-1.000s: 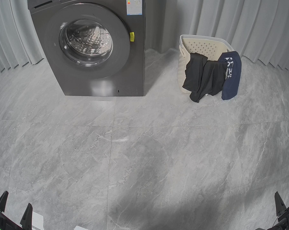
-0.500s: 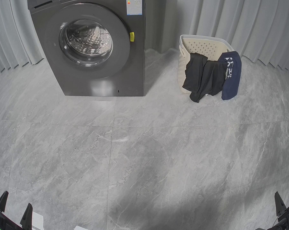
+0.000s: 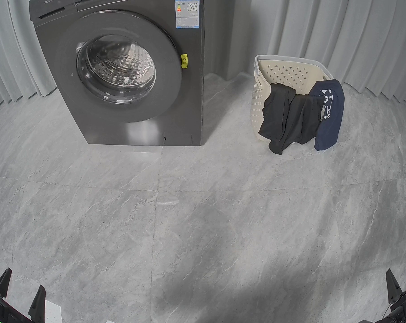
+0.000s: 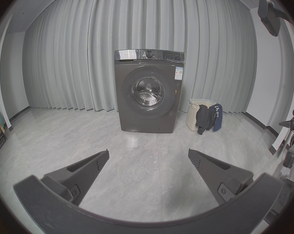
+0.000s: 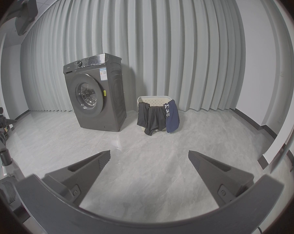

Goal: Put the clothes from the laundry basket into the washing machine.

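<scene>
Hanging clothes beside the washing machine [image 3: 122, 68], both grippers empty

Standing on the grey floor [image 3: 203, 229], the washing machine turns its round door out into the room; the door looks shut. Just to its right, apart from its side panel, the cream laundry basket [image 3: 289, 69] sits upright with its mouth facing up. Two garments drape over the basket's front rim, their long axes running straight down the wall and their loose ends pointing at the floor. The black garment [image 3: 290, 117] hangs on the side nearer the washing machine; the navy garment [image 3: 331, 113] hangs on the far side, its edge touching the black one. Pale curtains [image 3: 328, 19] close off the wall behind. Well back from the washing machine, the left gripper [image 4: 147, 152] and the right gripper [image 5: 149, 152] are high above the floor, fingers spread wide, holding nothing.
</scene>
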You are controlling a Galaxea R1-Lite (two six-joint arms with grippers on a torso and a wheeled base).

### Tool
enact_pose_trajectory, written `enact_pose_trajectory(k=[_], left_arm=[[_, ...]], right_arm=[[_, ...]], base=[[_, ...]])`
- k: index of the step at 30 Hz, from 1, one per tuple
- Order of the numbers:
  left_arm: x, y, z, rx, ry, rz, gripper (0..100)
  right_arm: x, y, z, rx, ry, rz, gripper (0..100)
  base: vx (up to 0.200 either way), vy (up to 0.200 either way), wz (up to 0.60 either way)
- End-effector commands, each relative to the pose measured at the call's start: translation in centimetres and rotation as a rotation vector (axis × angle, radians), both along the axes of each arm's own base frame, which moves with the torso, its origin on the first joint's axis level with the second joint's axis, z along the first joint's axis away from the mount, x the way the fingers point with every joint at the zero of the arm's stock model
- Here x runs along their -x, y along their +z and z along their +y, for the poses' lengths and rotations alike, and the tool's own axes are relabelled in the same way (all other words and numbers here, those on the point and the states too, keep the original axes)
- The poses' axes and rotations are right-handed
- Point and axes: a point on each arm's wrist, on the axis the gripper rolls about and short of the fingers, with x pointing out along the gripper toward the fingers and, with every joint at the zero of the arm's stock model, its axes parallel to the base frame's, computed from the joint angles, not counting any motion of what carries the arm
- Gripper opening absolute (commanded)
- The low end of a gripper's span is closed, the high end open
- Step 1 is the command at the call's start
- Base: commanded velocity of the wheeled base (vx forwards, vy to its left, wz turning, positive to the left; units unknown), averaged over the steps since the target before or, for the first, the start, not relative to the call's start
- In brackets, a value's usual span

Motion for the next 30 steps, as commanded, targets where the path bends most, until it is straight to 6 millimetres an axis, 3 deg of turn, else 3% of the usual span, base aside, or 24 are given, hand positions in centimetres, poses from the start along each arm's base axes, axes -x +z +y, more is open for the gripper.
enact_pose_trajectory(k=[1,11,26,30], left_arm=[[-0.03,-0.43,0.00,0.000,0.000,0.004,100],[-0.02,-0.43,0.01,-0.003,0.002,0.003,100],[-0.03,-0.43,0.01,0.002,0.003,0.004,100],[-0.03,-0.43,0.01,0.003,0.005,0.004,100]], right_arm=[[-0.11,-0.46,0.00,0.001,0.001,0.016,100],[-0.11,-0.44,0.00,0.001,0.001,0.015,100],[-0.11,-0.44,0.00,0.001,0.001,0.015,100],[-0.11,-0.44,0.00,0.001,0.001,0.015,100]], base=[[0.000,0.000,0.00],[0.000,0.000,0.00],[0.200,0.000,0.00],[0.000,0.000,0.00]])
